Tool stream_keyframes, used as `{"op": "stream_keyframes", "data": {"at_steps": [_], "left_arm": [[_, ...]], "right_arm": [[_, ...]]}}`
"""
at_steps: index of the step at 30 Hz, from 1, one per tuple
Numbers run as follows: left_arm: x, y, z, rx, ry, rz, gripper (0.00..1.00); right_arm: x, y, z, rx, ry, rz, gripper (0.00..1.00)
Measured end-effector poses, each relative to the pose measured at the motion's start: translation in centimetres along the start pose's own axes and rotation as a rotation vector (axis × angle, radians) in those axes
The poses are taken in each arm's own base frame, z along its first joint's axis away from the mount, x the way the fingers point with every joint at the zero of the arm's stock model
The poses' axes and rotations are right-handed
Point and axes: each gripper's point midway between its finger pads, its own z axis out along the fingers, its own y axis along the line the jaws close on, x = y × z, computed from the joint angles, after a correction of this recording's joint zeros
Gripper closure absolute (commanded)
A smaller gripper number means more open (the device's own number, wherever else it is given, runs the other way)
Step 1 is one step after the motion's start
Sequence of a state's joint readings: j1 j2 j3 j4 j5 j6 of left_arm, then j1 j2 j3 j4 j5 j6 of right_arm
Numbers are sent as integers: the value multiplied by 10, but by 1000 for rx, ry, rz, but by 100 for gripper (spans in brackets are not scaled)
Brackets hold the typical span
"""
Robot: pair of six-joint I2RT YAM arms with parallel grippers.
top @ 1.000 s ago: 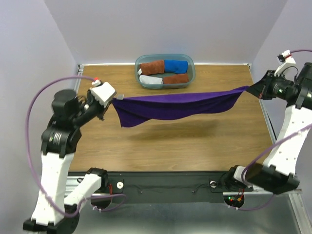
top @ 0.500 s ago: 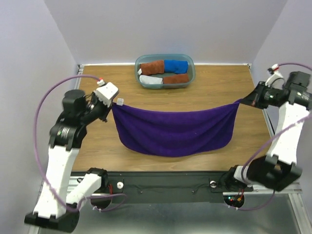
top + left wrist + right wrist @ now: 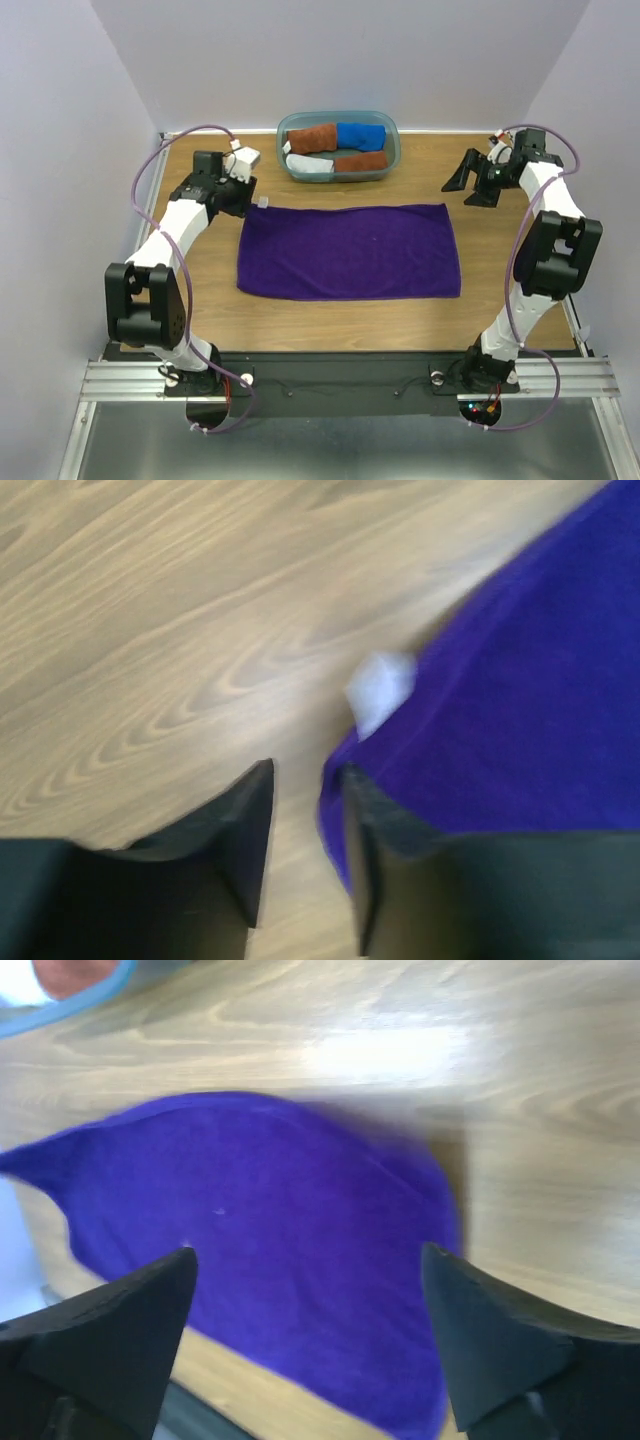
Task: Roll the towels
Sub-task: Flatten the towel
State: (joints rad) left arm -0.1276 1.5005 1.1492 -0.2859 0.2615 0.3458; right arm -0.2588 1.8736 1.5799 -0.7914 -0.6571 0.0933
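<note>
- Left wrist view: the left gripper [image 3: 305,772] has its jaws slightly apart, bare wood showing in the narrow gap and nothing clamped; the towel [image 3: 520,680] corner with its white tag [image 3: 380,685] lies right at one finger.
- Right wrist view: the right gripper [image 3: 308,1255] stands wide open and holds nothing, with purple cloth spread on the table beyond it.
- From above, the left gripper sits at the towel's far left corner; the right one is just past the far right corner, apart from the cloth.
- The towel lies flat mid-table [image 3: 500,270], a deep purple rectangle with fairly straight edges and no visible folds; the near edge bows a little.
- Bare wood runs all round it: wide strips left and right, a band along the near edge, a narrower one toward the tub [image 3: 393,150].
- The tub stands at the far edge, centred, well apart from the towel.
- It holds four rolls: rust-brown [image 3: 313,137], blue [image 3: 360,135], pale grey [image 3: 308,166], and a second rust-brown [image 3: 362,161].
</note>
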Motion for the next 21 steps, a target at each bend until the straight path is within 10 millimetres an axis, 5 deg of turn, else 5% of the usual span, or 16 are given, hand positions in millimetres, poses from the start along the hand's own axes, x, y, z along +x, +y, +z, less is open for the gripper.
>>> {"op": "stream_keyframes", "data": {"at_steps": [1, 4, 8, 9, 14, 21], "left_arm": [[1, 9, 4, -15, 5, -17, 23], [8, 41, 2, -63, 16, -78, 21], [22, 66, -20, -91, 42, -92, 28], [27, 64, -27, -72, 54, -70, 28], [67, 13, -63, 134, 130, 142, 31], [174, -49, -82, 422, 320, 405, 30]], "right_arm": [[-3, -3, 2, 5, -5, 0, 0], [-1, -10, 0, 39, -3, -34, 1], [19, -16, -18, 95, 18, -152, 26], [30, -16, -25, 103, 36, -193, 34], [86, -16, -48, 93, 177, -333, 38], [179, -40, -37, 111, 461, -374, 38]]}}
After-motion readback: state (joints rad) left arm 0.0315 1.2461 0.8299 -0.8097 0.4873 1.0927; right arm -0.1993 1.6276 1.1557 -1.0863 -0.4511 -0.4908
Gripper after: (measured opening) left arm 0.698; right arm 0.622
